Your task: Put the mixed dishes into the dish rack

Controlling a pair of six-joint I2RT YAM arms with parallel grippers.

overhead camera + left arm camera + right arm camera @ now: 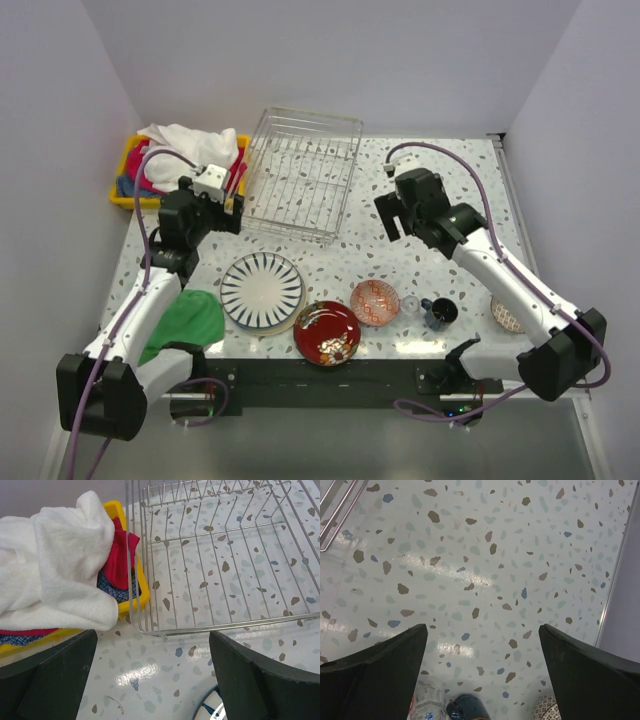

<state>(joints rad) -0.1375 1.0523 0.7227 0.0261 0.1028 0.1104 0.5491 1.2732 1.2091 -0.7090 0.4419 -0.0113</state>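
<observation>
Speckled table: only overhead shows the striped plate whole.

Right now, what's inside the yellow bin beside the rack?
A white towel is heaped on top, spilling over the rim of the bin; under it a red cloth and a blue checked cloth show. The towel covers most of the bin, so anything deeper is hidden.

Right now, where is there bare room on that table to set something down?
Bare tabletop lies right of the dish rack, under and beyond the right gripper; the rack is empty too. The near edge is crowded: green cloth, striped plate, red floral plate, orange-red bowl, glass, mug.
</observation>
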